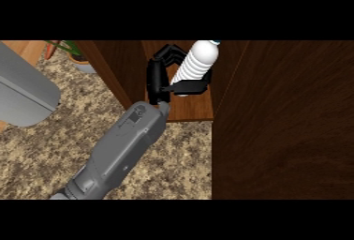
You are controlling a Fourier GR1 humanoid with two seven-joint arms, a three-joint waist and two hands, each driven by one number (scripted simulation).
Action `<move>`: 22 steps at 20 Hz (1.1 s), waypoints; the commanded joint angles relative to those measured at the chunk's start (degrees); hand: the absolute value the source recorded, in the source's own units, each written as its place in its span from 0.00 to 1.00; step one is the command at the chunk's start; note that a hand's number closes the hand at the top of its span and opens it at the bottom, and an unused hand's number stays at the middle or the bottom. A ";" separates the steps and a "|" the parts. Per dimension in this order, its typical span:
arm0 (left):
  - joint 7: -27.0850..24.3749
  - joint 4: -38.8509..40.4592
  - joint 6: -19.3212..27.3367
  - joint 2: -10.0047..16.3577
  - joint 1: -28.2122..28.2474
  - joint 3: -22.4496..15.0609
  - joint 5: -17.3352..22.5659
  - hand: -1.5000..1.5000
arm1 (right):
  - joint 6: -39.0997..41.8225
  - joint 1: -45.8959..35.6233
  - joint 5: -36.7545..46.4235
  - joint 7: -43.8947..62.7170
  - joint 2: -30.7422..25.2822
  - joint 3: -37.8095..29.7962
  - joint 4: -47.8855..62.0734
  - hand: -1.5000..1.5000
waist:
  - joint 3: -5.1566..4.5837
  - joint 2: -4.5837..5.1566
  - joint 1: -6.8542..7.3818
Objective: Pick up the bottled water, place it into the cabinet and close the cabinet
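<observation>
Bottle (196, 63), clasped in the left hand's (156, 77) curled fingers, should settle upright on the shelf (197, 107) under that hand before release.

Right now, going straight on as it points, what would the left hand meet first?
Probably the back of the cabinet: the left hand, curled round the bottled water, points deeper inside; depth is unclear.
</observation>
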 commanded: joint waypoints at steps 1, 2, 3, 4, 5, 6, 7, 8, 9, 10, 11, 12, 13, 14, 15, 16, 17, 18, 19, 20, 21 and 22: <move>-4.27 6.46 -0.60 -0.05 -2.20 1.38 3.32 1.00 | 1.76 3.42 -6.11 0.55 0.49 -1.53 -5.42 0.00 | -0.01 0.00 -0.95; -4.90 9.07 -1.45 -0.05 -4.38 2.88 1.68 1.00 | 0.58 3.24 -6.66 2.62 0.66 0.56 -7.22 0.00 | -0.03 0.20 -0.64; -5.70 12.18 -2.85 -0.05 -5.94 4.13 0.87 1.00 | 1.31 1.86 -3.63 0.26 1.70 0.76 -4.48 0.00 | 0.01 0.15 -0.56; -6.17 13.01 -3.96 -0.05 -5.94 4.23 -0.10 1.00 | -0.72 0.54 -4.92 2.80 1.37 1.41 -5.42 0.00 | 0.00 0.17 0.28; -6.79 15.74 -2.98 0.18 -7.92 5.26 -0.62 1.00 | 0.35 1.94 -5.66 1.49 1.13 0.27 -5.37 0.00 | 0.00 0.24 -0.41; -5.26 16.39 -1.81 0.19 -8.83 2.94 -2.50 1.00 | 0.51 2.94 -8.73 2.85 -0.89 -1.08 -6.38 0.00 | 0.00 0.17 -0.15; -1.78 19.00 -0.59 -0.04 -11.95 1.66 -3.29 1.00 | -0.02 -0.50 -3.80 1.69 1.21 2.15 -3.38 0.00 | 0.06 0.18 -0.12; -2.27 21.85 -0.63 -0.04 -13.80 2.18 -3.69 1.00 | 1.42 0.06 -5.61 0.39 -0.48 -0.47 -2.11 0.00 | 0.07 0.36 -0.96; -2.70 22.35 -1.90 -0.04 -13.18 1.56 -4.13 0.00 | -0.52 1.15 -5.45 2.95 0.97 1.56 -5.79 0.00 | 0.01 0.30 -0.49; -4.25 23.39 -2.78 -0.05 -12.33 2.26 -4.26 0.00 | -1.01 -0.52 -6.20 3.61 -0.06 0.77 -4.51 0.00 | 0.01 0.29 0.08; -3.63 25.25 -4.14 0.26 -14.13 3.11 -4.30 0.00 | -0.55 0.58 -4.27 2.27 1.78 1.64 -4.95 0.00 | 0.02 0.25 -0.41; -6.60 25.22 -4.89 0.25 -11.40 2.98 -4.75 0.00 | 0.90 3.44 -6.52 2.37 0.57 0.20 -7.10 0.00 | -0.01 0.15 -0.44; -4.89 28.41 -4.81 0.31 -15.14 3.64 -5.00 0.00 | 1.40 -0.19 -4.50 0.82 0.35 0.60 -2.23 0.00 | 0.04 0.38 -0.69; -5.24 28.85 -2.49 -0.04 -15.51 3.28 -4.66 0.00 | -1.06 -0.10 -2.67 3.56 2.38 4.51 -6.30 0.00 | -0.01 0.66 -1.16; -2.29 29.98 -2.29 -0.04 -17.52 2.56 -5.84 0.00 | -0.85 -0.88 -4.76 2.42 0.74 0.73 -4.38 0.00 | 0.03 0.29 -0.51; -5.97 31.64 -3.85 0.50 -16.75 4.92 -5.04 0.00 | -0.33 -2.10 -3.37 1.68 0.70 1.18 -3.34 0.00 | 0.01 0.63 -0.88; -4.16 32.97 -3.77 -0.04 -17.84 4.93 -5.12 0.00 | -0.47 -2.15 -5.86 1.60 -0.11 -0.73 -1.85 0.00 | 0.03 0.58 -0.90; -4.48 32.68 -4.76 0.11 -18.11 5.81 -4.77 0.00 | -0.13 -1.50 -2.92 2.45 1.28 1.81 -3.77 0.00 | 0.02 0.36 -0.49; -7.75 32.00 -4.24 -0.04 -15.25 5.07 -4.18 0.00 | -0.29 -0.85 -6.07 2.94 -0.12 0.26 -5.27 0.00 | -0.02 0.65 -1.46; -6.49 31.64 -5.55 -0.04 -16.41 6.39 -4.04 0.00 | 0.14 1.06 -4.41 2.45 1.50 0.99 -7.01 0.00 | -0.01 0.16 -0.52; -7.18 31.29 -4.86 -0.04 -16.54 6.42 -2.76 0.00 | -1.51 -2.45 -5.10 3.71 0.50 1.49 -5.25 0.00 | -0.02 0.60 -1.14; -5.50 31.98 -6.64 -0.04 -18.15 6.71 -2.79 0.00 | -0.79 -1.73 -4.99 3.89 0.16 2.04 -6.62 0.00 | -0.03 0.54 -1.08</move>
